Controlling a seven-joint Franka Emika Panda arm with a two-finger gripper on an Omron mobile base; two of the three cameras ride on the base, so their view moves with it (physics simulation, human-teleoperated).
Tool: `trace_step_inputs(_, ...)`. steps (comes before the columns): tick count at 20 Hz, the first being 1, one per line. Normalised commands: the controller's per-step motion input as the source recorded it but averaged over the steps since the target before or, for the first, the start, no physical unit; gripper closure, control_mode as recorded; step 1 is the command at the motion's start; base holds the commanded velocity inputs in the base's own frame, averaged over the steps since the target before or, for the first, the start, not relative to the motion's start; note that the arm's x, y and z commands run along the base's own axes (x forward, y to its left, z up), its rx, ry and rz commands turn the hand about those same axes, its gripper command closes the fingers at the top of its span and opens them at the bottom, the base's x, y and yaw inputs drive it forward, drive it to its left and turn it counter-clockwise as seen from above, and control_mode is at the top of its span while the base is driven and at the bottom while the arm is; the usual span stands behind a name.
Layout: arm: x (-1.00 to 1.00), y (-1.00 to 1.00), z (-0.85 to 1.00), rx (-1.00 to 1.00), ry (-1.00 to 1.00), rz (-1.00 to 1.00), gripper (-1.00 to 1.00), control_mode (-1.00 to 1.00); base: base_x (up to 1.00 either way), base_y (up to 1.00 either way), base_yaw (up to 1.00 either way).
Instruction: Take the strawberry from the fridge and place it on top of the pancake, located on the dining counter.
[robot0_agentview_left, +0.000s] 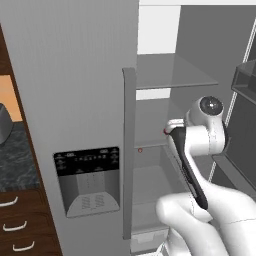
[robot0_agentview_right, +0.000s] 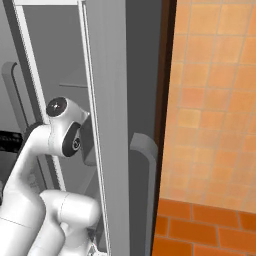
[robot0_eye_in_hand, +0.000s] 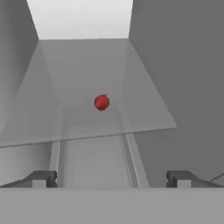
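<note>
reaching with the gripper (robot0_eye_in_hand: 112, 179) wide open and empty; the strawberry (robot0_eye_in_hand: 102, 103) on the far shelf (robot0_eye_in_hand: 144, 109) looks light, soft; pinch its sides gently.

Open space lies between jaws and strawberry (robot0_eye_in_hand: 101, 103) on glass shelf (robot0_eye_in_hand: 144, 113)

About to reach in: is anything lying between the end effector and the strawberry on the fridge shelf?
In the hand view, nothing: bare glass shelf runs from the open end effector to the strawberry, which sits alone further back.
</note>
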Motion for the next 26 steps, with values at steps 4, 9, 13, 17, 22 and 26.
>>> trace_step_inputs(4, 0.25, -0.42, -0.50, 0.00, 0.11, -0.07, -1.00, -1.00, 0.00, 0.00, 0.00)
trace_step_inputs(9, 0.33, -0.21, -0.23, 0.00, 0.01, 0.00, -1.00, -1.00, 0.00, 0.00, 0.00)
trace_step_inputs(13, 0.36, -0.02, -0.15, 0.00, 0.00, 0.00, -1.00, -1.00, 0.00, 0.00, 0.00)
trace_step_inputs(17, 0.35, 0.00, -0.11, 0.00, 0.00, 0.00, -1.00, -1.00, 0.00, 0.00, 0.00)
trace_step_inputs(22, 0.36, 0.03, -0.05, 0.00, 0.05, 0.02, -1.00, -1.00, 0.00, 0.00, 0.00)
trace_step_inputs(26, 0.36, 0.03, -0.13, 0.00, 0.08, 0.03, -1.00, -1.00, 0.00, 0.00, 0.00)
